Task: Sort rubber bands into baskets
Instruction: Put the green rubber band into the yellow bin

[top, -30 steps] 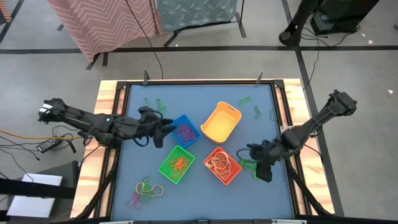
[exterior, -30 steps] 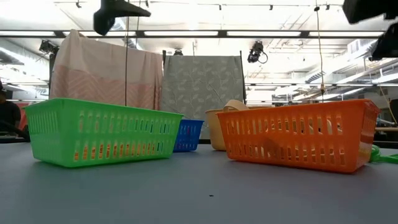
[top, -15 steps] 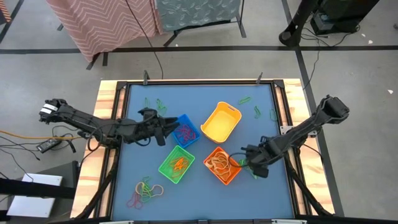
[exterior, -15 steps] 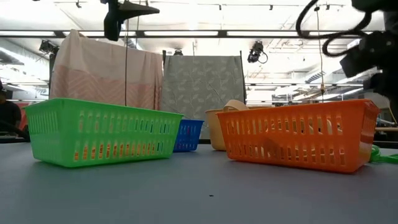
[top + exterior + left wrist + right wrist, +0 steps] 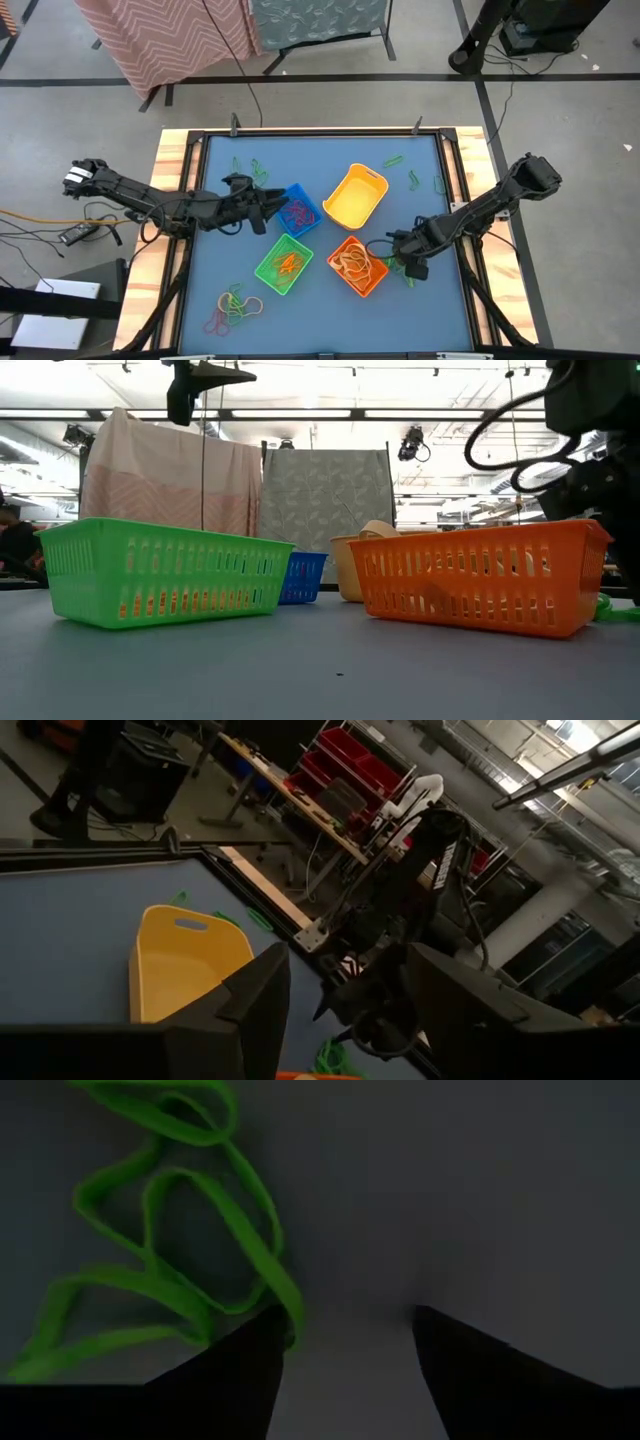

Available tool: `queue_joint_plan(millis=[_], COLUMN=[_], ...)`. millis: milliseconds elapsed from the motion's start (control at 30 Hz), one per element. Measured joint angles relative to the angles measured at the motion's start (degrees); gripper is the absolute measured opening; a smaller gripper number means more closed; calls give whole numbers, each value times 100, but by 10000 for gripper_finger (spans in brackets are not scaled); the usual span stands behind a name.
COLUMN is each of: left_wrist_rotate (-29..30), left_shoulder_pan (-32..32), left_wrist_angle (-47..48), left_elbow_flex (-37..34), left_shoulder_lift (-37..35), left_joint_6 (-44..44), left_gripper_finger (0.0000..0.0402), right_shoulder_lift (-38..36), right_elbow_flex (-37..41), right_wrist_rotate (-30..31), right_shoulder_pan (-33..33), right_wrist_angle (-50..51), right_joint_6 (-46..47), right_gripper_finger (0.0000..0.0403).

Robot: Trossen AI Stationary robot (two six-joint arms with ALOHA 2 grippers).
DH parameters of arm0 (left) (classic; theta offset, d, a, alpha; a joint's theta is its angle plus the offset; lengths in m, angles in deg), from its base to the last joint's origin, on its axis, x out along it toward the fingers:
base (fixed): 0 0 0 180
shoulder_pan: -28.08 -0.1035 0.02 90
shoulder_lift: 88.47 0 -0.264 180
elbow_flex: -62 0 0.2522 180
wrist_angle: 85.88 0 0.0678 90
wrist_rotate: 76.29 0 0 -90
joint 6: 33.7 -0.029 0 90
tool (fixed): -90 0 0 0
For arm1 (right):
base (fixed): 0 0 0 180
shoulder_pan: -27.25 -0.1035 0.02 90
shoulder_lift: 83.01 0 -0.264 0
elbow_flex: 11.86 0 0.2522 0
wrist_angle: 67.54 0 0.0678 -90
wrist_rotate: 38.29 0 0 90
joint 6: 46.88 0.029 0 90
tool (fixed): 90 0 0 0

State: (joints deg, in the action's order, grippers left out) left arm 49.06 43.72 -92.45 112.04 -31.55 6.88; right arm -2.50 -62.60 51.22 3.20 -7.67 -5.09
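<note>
My right gripper (image 5: 345, 1342) just dropped onto the green rubber bands (image 5: 160, 1230) beside the orange basket (image 5: 357, 265), fingers spread, nothing grabbed yet. Left gripper (image 5: 268, 205) hangs open by the blue basket (image 5: 297, 210), empty.

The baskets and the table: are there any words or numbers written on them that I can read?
None can be read. The four small plastic baskets, blue, yellow, green and orange, show no labels, and the blue table top is bare of print. A red-and-white marking on the far arm is too blurred to read.
</note>
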Motion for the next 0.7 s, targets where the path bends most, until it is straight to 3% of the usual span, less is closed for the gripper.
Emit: queue_joint_plan(millis=[167,400,500,700], left_wrist_rotate=[0,0,0,0], left_shoulder_pan=[0,0,0,0], left_wrist_angle=[0,0,0,-4], left_elbow_flex=[0,0,0,2], left_shoulder_lift=[0,0,0,0], left_joint_6=[0,-2,-5,-151], left_gripper_finger=[206,206,206,206], right_shoulder_lift=[-22,-52,-268,-1016], right_elbow_flex=[126,-155,-486,-1162], right_wrist_rotate=[-51,-136,-156,428], right_shoulder_pan=[23,8,-25,-116], right_wrist_angle=[-124,204,992,2840], right_joint_6=[-4,-122,-216,-53], right_gripper_finger=[190,20,14,6])
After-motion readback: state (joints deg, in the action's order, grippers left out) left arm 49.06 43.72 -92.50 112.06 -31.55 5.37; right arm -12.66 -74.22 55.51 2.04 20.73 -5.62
